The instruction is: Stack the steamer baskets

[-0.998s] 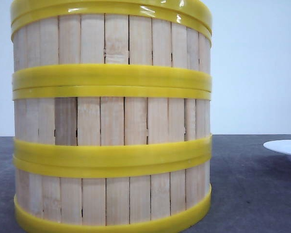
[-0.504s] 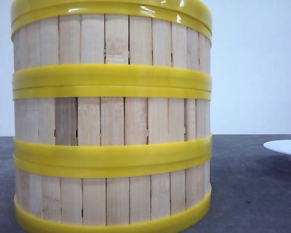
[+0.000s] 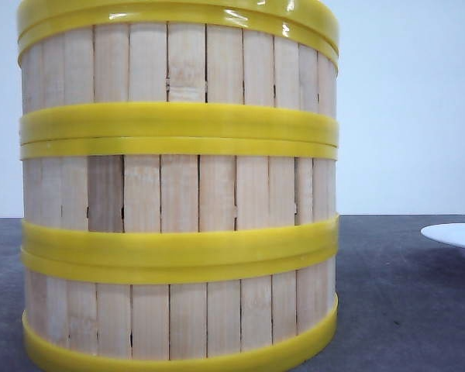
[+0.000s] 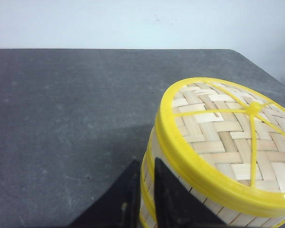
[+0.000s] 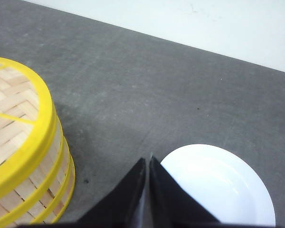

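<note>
Black and pressed together, the fingers of our left claw (image 4: 145, 199) hold nothing and hang just beside the upper wall of the steamer baskets (image 3: 178, 194). Our right claw (image 5: 147, 183) is likewise closed and empty, above the grey bench (image 5: 156, 85) between the stack and the white plate (image 5: 218, 185).

The three baskets stand one on another on the left part of the bench, close to the front camera, with the woven lid (image 4: 228, 128) seated on top and the plate well off to their right. We judge the stacking itself finished; what remains seems only to draw both arms clear without brushing the column.

The stack stands upright, its long axis vertical, slats running up and down, rims level and lined up.
</note>
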Controlling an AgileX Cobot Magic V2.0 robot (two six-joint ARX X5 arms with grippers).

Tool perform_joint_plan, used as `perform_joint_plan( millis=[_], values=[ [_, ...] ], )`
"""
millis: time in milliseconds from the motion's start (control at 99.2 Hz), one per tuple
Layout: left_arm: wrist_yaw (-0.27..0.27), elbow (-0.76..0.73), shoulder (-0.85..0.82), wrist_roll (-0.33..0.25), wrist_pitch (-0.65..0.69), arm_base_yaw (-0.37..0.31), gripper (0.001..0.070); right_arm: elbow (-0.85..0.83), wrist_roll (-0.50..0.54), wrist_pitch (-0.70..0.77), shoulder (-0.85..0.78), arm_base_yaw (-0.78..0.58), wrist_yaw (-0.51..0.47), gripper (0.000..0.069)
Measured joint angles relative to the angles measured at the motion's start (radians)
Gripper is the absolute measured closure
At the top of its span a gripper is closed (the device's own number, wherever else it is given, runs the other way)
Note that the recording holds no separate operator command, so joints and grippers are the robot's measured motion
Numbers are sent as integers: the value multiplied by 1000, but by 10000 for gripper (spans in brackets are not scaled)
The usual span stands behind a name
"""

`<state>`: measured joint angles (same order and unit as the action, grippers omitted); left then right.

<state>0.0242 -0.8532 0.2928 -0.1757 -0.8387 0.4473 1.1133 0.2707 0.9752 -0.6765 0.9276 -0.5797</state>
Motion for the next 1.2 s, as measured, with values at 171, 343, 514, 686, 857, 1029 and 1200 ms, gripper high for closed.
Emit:
perform_joint_plan(
  millis=[171,343,514,686,857,1029,1200],
  values=[
    [-60,29,-4,31,40,-24,684,0,0,0,0,0,0,682],
    [-105,174,-24,53,191,-140,684,0,0,0,0,0,0,682],
    [-106,402,-85,61,373,-264,684,0,0,0,0,0,0,682],
    [-106,622,-163,71,572,-341,684,0,0,0,0,0,0,682],
    [-106,762,-229,76,637,-378,684,0,0,0,0,0,0,682],
    [-106,816,-275,79,649,-385,684,0,0,0,0,0,0,682],
    [-106,821,-288,79,658,-388,684,0,0,0,0,0,0,682]
  ],
)
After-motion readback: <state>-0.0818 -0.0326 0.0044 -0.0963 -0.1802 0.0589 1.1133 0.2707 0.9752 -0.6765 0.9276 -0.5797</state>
